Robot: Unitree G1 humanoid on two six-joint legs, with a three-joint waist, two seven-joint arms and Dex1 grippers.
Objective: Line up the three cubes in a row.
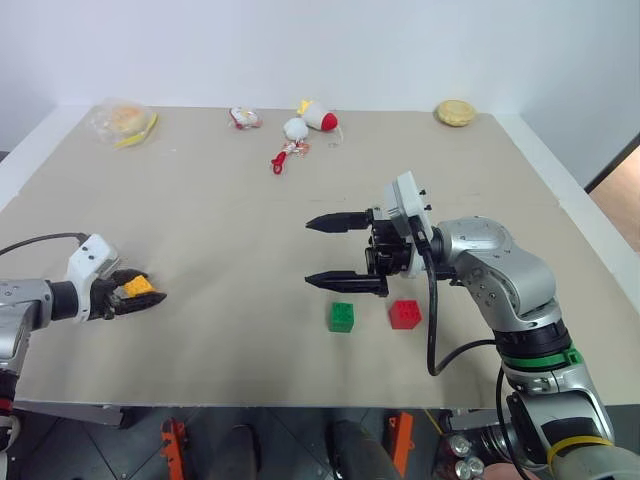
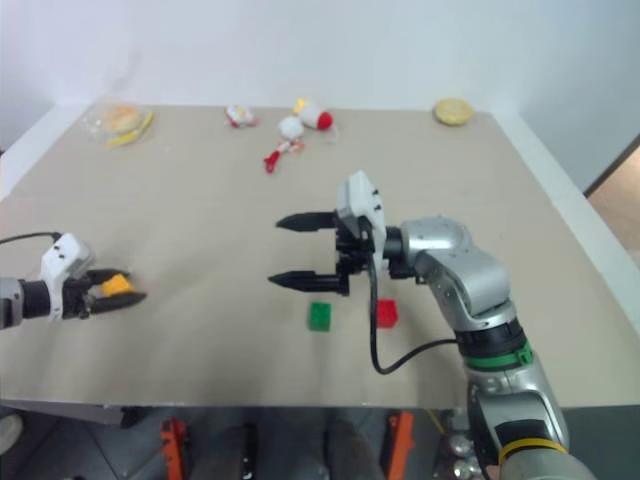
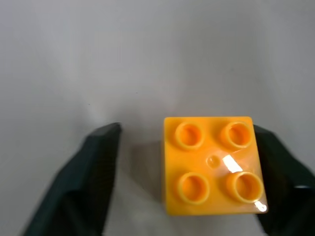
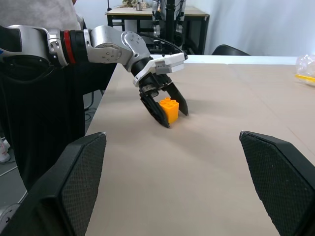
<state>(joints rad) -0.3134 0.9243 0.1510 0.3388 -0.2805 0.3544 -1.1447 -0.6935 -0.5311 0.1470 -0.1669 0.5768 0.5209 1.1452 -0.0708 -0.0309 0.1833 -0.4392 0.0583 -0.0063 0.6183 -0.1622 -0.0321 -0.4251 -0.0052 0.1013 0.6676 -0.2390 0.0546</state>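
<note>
The yellow-orange cube (image 3: 212, 165) sits between the left end effector's (image 1: 138, 292) partly spread fingers, touching one

Even, bright, diffuse light falls from above on the pale beige counter (image 1: 200, 220), with no hard glare across it. Shadows are soft and short: a faint one lies under the small green studded plastic cube (image 1: 342, 316) and the small red studded plastic cube (image 1: 405, 314). In the left wrist view the yellow-orange studded plastic cube (image 3: 213, 164) is slightly soft, with a white highlight on its glossy top, and the black fingers (image 3: 83, 182) beside it are blurred. The left eye view is fairly sharp, the right eye view blurred.
</note>
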